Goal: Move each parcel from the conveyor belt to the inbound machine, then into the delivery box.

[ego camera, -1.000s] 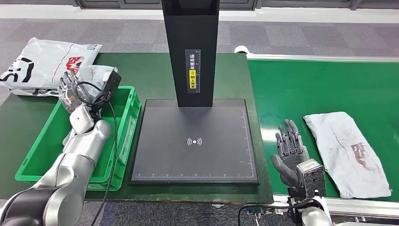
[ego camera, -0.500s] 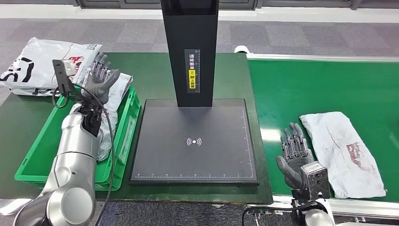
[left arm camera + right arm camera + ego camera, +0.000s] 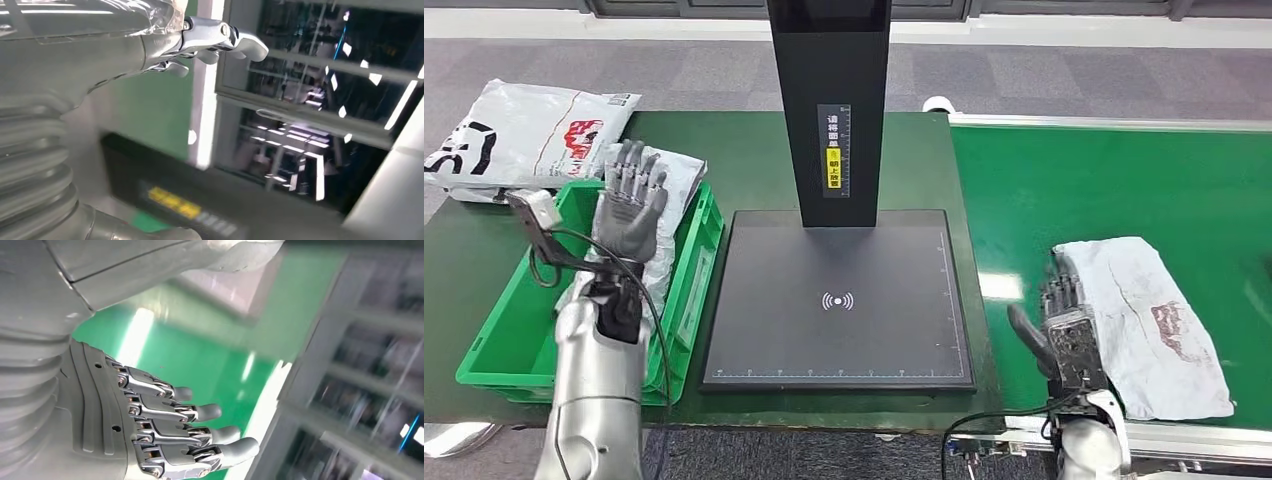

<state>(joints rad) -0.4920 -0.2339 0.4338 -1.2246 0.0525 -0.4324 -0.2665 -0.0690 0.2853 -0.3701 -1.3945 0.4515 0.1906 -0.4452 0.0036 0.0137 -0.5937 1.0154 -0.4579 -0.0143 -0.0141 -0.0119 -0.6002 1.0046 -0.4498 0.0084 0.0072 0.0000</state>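
Observation:
A crumpled grey-white parcel [image 3: 1142, 322] with a red mark lies on the green conveyor belt [image 3: 1104, 170] at the right. My right hand [image 3: 1064, 325] sits at its left edge, fingers spread and holding nothing; whether it touches the parcel I cannot tell. The right wrist view shows those fingers [image 3: 170, 437] extended over the green belt. My left hand [image 3: 630, 205] is raised, open and empty, over the green delivery box [image 3: 494, 340]. A grey parcel [image 3: 680, 178] lies in that box, partly behind the hand. The inbound machine's black platform [image 3: 839, 340] is bare.
The machine's black column [image 3: 829, 100] rises behind the platform. White printed parcels [image 3: 514, 130] lie on the table at the far left, behind the box. A cable and a small camera block [image 3: 532, 212] hang beside my left wrist.
My left hand has turned and drawn back over the box, with the grey parcel left lying inside. My right hand has moved to the belt parcel's edge. That parcel has drifted slightly left.

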